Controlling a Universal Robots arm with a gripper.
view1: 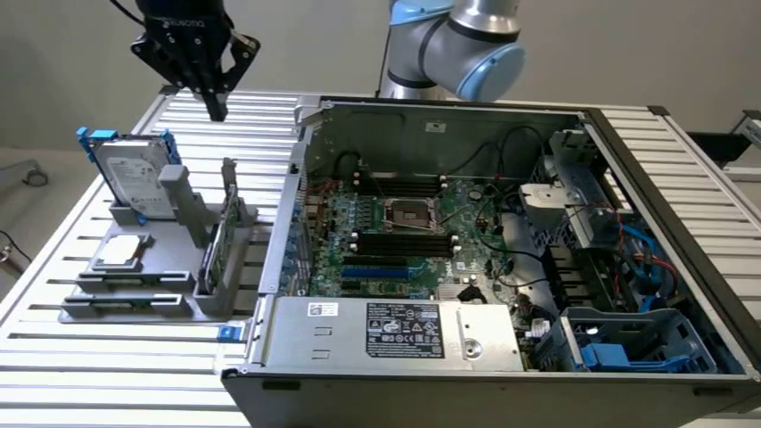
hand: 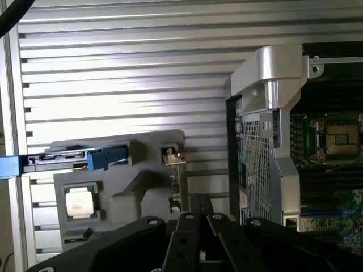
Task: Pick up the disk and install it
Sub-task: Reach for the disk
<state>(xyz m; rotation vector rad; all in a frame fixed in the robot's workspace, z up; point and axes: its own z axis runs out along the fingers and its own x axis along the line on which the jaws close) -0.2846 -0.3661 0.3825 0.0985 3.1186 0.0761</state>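
Silver arm [view1: 443, 40] with pale-blue joint caps, black end effector [view1: 216, 111].

**A:** quick q, where are the two cams actually sitting?

**B:** The exterior one is off the arm and up high. It looks down at a slant across the slatted table [view1: 107, 357] and into the open case [view1: 476, 397], with the arm's base [view1: 458, 45] at the far end. It's a pretty wide shot.

**A:** and the wrist one?

**B:** That one rides right behind the gripper [view1: 216, 111] [hand: 198, 218] and looks down past it, a lot nearer the table. Both views catch the gray holder [view1: 131, 267] [hand: 142, 187], the disk [view1: 128, 178] [hand: 68, 160] standing in it, the case corner next to it and the CPU socket [view1: 408, 214] [hand: 340, 139].
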